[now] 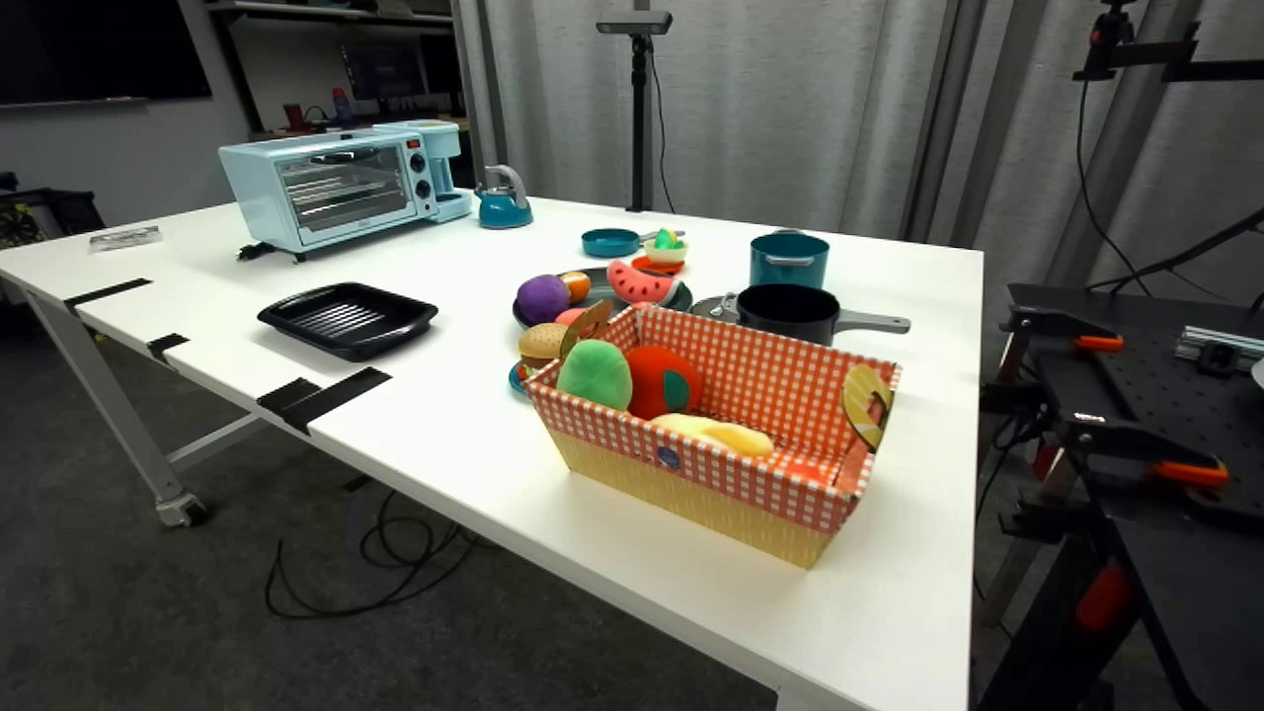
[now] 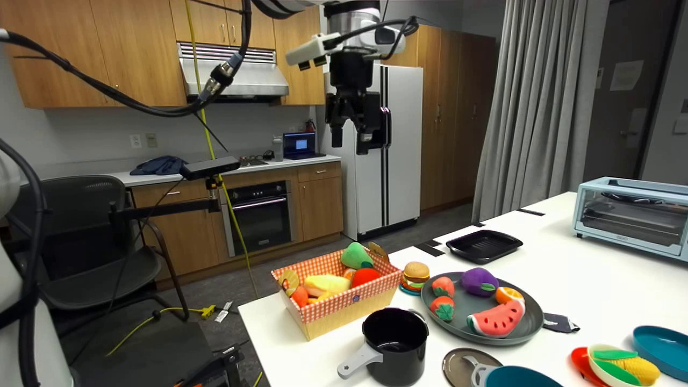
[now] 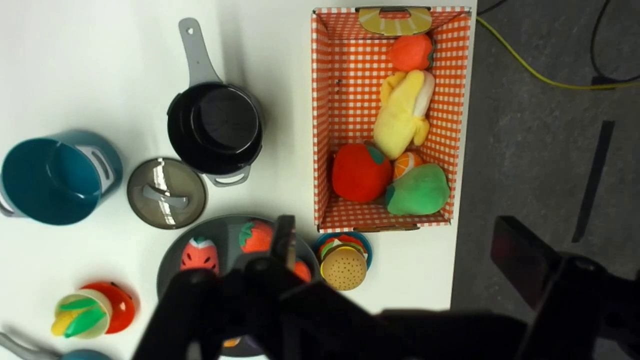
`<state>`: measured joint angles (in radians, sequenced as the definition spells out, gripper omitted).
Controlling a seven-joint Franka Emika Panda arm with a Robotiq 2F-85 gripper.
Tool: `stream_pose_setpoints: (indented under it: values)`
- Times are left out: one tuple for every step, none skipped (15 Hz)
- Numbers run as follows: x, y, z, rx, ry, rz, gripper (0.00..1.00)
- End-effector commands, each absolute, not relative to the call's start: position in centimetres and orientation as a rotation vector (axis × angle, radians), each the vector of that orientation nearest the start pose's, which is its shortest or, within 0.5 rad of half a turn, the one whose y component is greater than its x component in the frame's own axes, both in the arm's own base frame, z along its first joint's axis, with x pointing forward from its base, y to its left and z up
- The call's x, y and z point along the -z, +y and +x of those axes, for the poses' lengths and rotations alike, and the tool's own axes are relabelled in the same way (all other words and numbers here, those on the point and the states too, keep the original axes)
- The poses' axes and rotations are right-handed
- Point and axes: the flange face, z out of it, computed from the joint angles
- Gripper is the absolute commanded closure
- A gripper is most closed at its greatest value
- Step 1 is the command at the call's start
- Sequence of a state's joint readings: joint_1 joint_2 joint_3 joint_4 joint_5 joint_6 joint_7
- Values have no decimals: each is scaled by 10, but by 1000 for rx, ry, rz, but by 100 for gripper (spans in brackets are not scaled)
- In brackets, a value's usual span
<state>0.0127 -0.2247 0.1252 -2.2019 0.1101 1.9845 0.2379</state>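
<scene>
Wrist view, jaws wide apart, basket [image 3: 347, 110] below; in an exterior view, arm [image 2: 349, 22] pointing down, high above table [image 2: 564, 279].

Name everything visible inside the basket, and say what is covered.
The basket holds a banana, pear, orange, big red fruit and small red fruit. The pear partly hides the orange; whatever lies underneath them all cannot be seen.

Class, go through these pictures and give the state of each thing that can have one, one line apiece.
Gripper: open, holding nothing
Basket: open-topped, partly filled
Big plate: partly filled
Hamburger: stacked, upright
Black pot: uncovered, empty
Teal pot: uncovered, empty
Lid: off, lying flat
Teal pan: uncovered
Cream bowl: holding corn
Black tray: empty
Toaster oven: door shut
Kettle: upright
Laptop: open, screen lit
Fridge: doors shut
Kitchen oven: door shut
Cupboards: shut
</scene>
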Motion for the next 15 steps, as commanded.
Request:
stream_pose_setpoints:
  values:
    - [-487,66,500,-62,-37,-3078,0]
    - [-489,65,504,-76,-100,-3076,0]
    - [-492,63,508,-79,-155,-3080,0]
    - [-496,63,512,-79,-209,-3086,0]
    - [-500,62,516,-77,-256,-3091,0]
    - [-504,64,519,-86,-304,-3088,0]
    - [-510,67,518,-115,-364,-3058,0]
    - [-518,75,513,-146,-446,-3006,0]
    - [-502,68,511,-102,-325,-3055,0]
    - [-507,71,511,-120,-373,-3042,0]
    - [-511,74,510,-125,-400,-3037,0]
    - [-513,76,510,-125,-414,-3035,0]
    - [-514,76,510,-125,-421,-3034,0]
    - [-514,76,510,-126,-425,-3033,0]
    - [-509,79,509,-140,-440,-3037,0]
